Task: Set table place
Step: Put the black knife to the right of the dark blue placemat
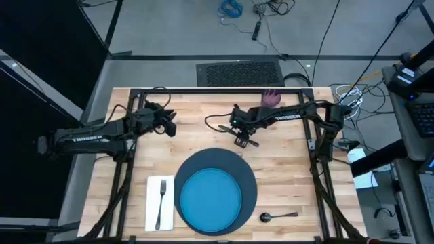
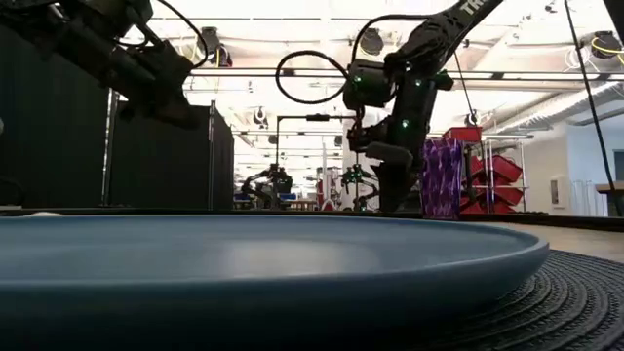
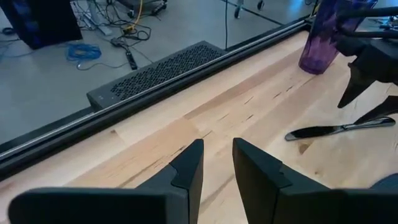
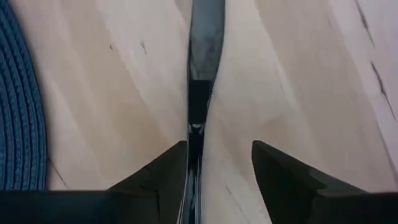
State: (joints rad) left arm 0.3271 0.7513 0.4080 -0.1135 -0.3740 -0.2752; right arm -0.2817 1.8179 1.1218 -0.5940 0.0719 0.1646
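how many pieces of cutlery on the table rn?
3. Fork on the napkin left of the plate, spoon right of it, knife beyond it under the right hand. None seem hidden.

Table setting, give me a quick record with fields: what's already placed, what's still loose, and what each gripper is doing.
placed: blue plate on the dark charger; fork on the white napkin, left of the charger; spoon right of the charger
loose: knife on the table beyond the charger; purple cup near the far edge
right gripper: open, low over the knife, one finger beside the handle
left gripper: open, empty, above the table's far left
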